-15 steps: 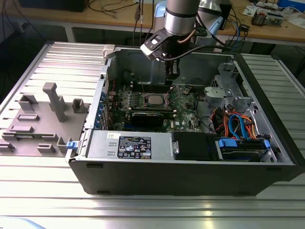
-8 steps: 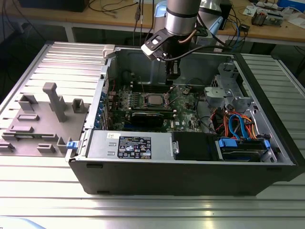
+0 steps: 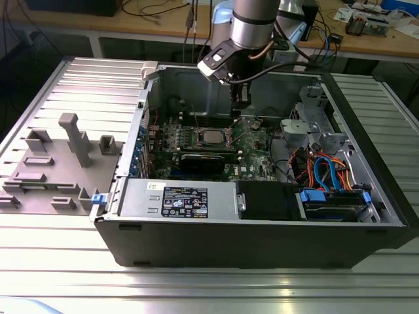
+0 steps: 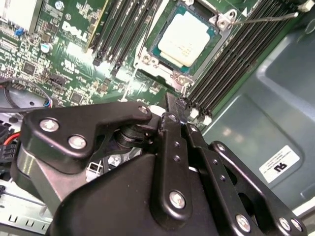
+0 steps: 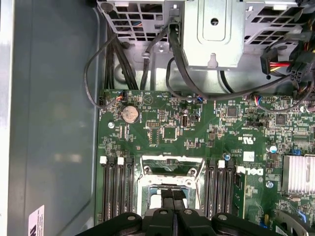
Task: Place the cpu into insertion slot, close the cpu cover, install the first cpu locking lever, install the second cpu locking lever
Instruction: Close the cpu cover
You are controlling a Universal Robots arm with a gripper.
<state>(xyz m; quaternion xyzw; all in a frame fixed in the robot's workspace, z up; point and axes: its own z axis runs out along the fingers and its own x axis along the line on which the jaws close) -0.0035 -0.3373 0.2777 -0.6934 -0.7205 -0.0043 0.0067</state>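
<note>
One arm [image 3: 252,19] is seen coming down from above in the exterior view, with its silver wrist [image 3: 256,33] held upright. The black gripper [image 3: 241,97] is pointed straight down. In the first wrist view, its two fingers [image 5: 167,198] are pressed together side by side, flanked by black linkage arms [image 5: 123,220].

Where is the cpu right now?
In the second wrist view the cpu lies in the insertion slot, between two banks of memory slots; in the exterior view it is near the middle of the open computer case.
</note>
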